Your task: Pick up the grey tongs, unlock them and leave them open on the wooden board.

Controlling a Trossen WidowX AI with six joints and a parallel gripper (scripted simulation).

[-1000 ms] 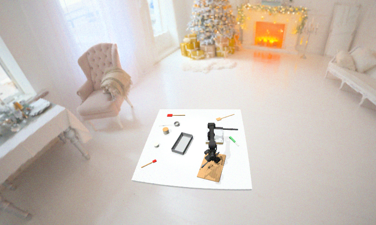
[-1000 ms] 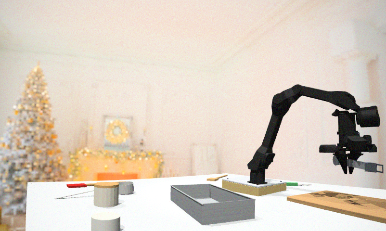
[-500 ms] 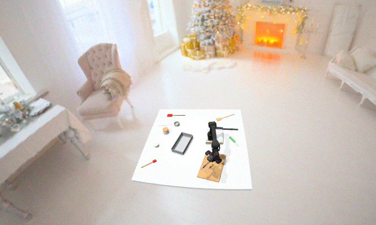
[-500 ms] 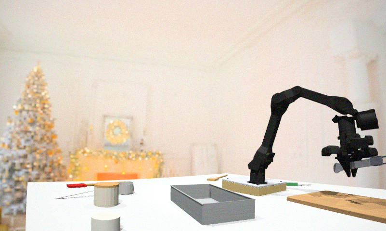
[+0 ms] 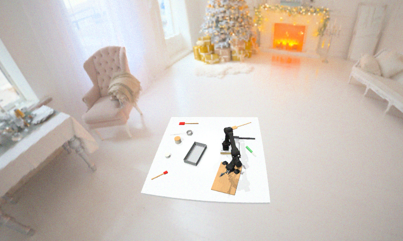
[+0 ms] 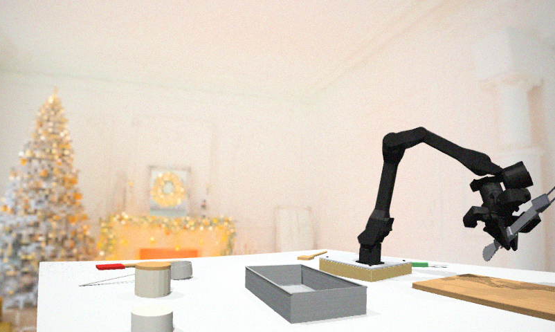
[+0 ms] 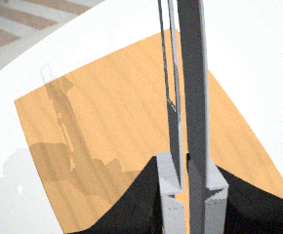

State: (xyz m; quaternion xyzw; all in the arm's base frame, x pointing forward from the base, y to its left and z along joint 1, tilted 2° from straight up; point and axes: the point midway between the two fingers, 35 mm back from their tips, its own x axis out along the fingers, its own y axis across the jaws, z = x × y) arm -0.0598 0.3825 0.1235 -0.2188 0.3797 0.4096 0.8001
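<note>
The grey tongs (image 5: 223, 173) (image 6: 525, 218) (image 7: 195, 97) are in the air above the wooden board (image 5: 223, 187) (image 6: 478, 294) (image 7: 107, 97). They slant, with the loop at the hinge end high on the right and the broad tips low on the left in the exterior view. Their two arms lie close together. My gripper (image 6: 510, 242) (image 7: 173, 162) is shut on the tongs, with one finger on each side of them. The roasting tin (image 5: 189, 163) (image 6: 329, 306) stands left of the board, with nothing across it. Whether the lock is engaged cannot be seen.
A green-handled tool (image 5: 248, 148) and a black-handled tool (image 5: 246, 138) lie near the arm's base. A wooden spatula (image 5: 242, 125) lies behind it. A lidded canister (image 5: 177, 139) (image 6: 151, 281) and a small white-topped pot (image 5: 167, 155) (image 6: 151, 320) stand beyond the tin.
</note>
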